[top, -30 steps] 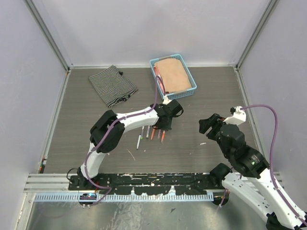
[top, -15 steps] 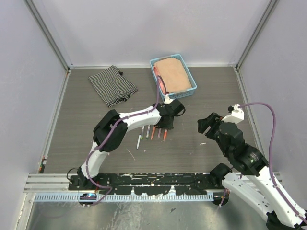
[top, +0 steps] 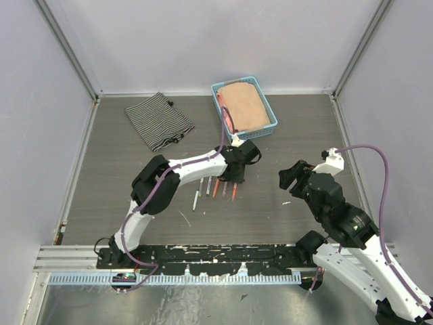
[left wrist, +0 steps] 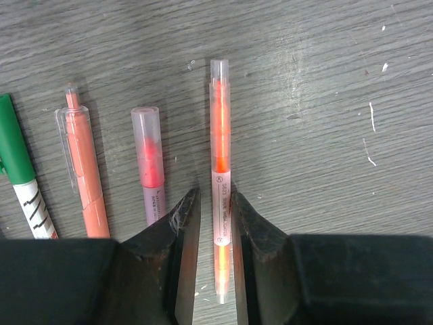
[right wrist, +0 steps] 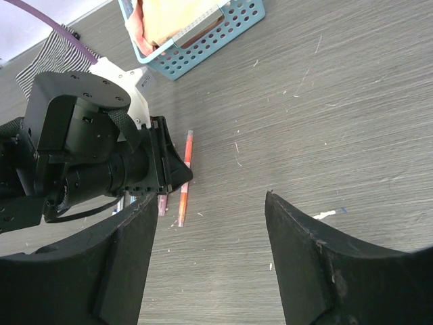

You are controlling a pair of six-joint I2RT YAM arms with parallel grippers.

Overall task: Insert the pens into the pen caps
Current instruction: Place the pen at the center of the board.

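My left claw [left wrist: 215, 196] straddles the orange pen [left wrist: 220, 135], jaws slightly parted, not pinching. It lies flat on the table [left wrist: 325, 101], long axis near-to-far, rightmost of the pens [left wrist: 84, 169]. My right claw [right wrist: 210, 198] hangs spread and empty, well off right.

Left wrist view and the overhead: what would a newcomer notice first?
The left gripper, jaws parted, straddles an orange pen lying rightmost in a row of pens at mid-table. A blue basket with tan cloth sits at the far edge; the right gripper hangs open on the right.
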